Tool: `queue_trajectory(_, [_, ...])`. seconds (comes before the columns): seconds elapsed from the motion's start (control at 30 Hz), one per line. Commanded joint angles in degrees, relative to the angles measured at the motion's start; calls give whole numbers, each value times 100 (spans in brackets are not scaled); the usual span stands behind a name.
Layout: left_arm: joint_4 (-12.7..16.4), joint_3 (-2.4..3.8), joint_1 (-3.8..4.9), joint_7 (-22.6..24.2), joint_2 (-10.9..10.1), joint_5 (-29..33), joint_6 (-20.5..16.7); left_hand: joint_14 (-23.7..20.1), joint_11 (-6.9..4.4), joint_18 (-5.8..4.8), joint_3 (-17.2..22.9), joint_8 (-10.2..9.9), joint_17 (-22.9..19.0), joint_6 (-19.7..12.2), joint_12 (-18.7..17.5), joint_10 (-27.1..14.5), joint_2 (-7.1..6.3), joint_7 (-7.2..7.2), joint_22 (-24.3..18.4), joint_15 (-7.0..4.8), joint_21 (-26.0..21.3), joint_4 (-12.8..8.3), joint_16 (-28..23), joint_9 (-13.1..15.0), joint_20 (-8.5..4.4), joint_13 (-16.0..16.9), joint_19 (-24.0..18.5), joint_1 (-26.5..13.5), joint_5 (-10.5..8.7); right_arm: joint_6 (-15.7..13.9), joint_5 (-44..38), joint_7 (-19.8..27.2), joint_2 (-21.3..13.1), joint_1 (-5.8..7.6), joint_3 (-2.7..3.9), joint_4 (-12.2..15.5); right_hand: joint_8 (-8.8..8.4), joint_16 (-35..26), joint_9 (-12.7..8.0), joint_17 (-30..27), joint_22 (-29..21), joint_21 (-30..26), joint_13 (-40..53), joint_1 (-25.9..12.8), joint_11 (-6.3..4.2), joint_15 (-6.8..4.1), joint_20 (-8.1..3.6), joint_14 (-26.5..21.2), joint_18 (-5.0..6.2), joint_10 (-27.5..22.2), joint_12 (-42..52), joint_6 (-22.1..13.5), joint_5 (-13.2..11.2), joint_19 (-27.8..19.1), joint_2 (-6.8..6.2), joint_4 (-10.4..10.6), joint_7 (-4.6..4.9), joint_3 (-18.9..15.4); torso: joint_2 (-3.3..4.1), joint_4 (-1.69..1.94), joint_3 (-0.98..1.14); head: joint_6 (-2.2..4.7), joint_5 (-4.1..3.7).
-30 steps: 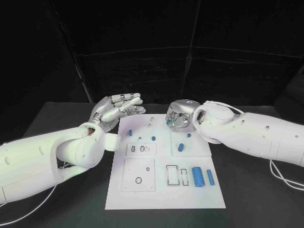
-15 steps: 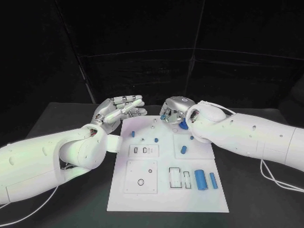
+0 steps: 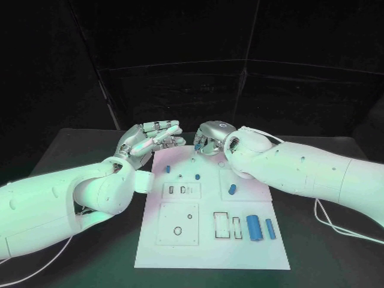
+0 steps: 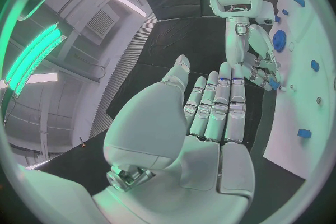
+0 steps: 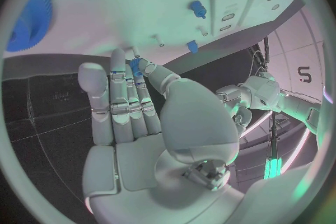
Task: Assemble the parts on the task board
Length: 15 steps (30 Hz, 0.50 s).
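**Right hand pinches a small blue part at the board's far edge**

Head view: the task board (image 3: 211, 240) lies in the middle of the black table (image 3: 62, 150). The left hand (image 3: 149, 139) hovers beside the board's far left corner, fingers extended and close together, holding nothing. The right hand (image 3: 209, 139) sits over the far edge. Two blue cylinders (image 3: 254, 227) lie near the board's right side, beside rectangular slots.

Left wrist view: the left hand (image 4: 210, 117) shows an empty palm with straight fingers. Beyond it, the right hand (image 4: 257, 64) holds a small blue part (image 4: 272, 83) at its fingertips.

Right wrist view: the right hand (image 5: 136, 117) pinches the small blue part (image 5: 135, 66) between thumb and fingers at the board's edge. A blue gear (image 5: 29, 23) lies on the board.
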Motion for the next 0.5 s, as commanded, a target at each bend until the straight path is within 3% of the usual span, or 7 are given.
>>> queue_trajectory(0.03, [19,6,24,21,3,-1,54,9,7,14,0,-25,-7,-50,-29,-22,52,207,-5,12,-28,-45,-36,-6,37,-4,18,-19,19,112,9,32,38,14,5,-54,-15,-15,-3,8,4,19,-5,1,34,-18,-6,49,-102,-14,-18,-10,-37,38,-35,-2,18,22,21,11,-4,8,7])
queue_trajectory(0.13, [32,6,41,22,2,-1,52,9,7,14,0,-25,-7,-50,-29,-22,52,207,-5,12,-28,-45,-36,-6,37,-4,18,-19,19,168,9,26,94,14,6,-132,-18,-16,-4,11,9,24,-6,-3,35,-16,-5,50,-103,-17,-22,-13,-45,37,-45,3,20,25,22,10,-8,1,25])
queue_trajectory(0.3, [37,6,56,21,6,-1,53,9,7,14,0,-25,-7,-50,-29,-22,52,207,-5,12,-28,-45,-36,-6,37,-4,18,-19,19,273,3,2,158,14,5,-230,-20,-17,-5,13,14,29,-6,-9,37,-15,-4,51,-104,-18,-24,-13,-51,37,-54,9,21,25,34,39,-15,-7,18])
queue_trajectory(0.5, [34,6,63,20,3,-1,50,9,7,14,0,-25,-7,-50,-29,-22,52,207,-5,12,-28,-45,-36,-6,37,-4,18,-19,19,417,-27,-42,161,14,5,-249,-24,-18,-5,17,29,40,-7,-19,39,-13,-1,53,-106,-23,-30,-17,-62,37,-72,18,22,26,27,22,-14,-30,29])
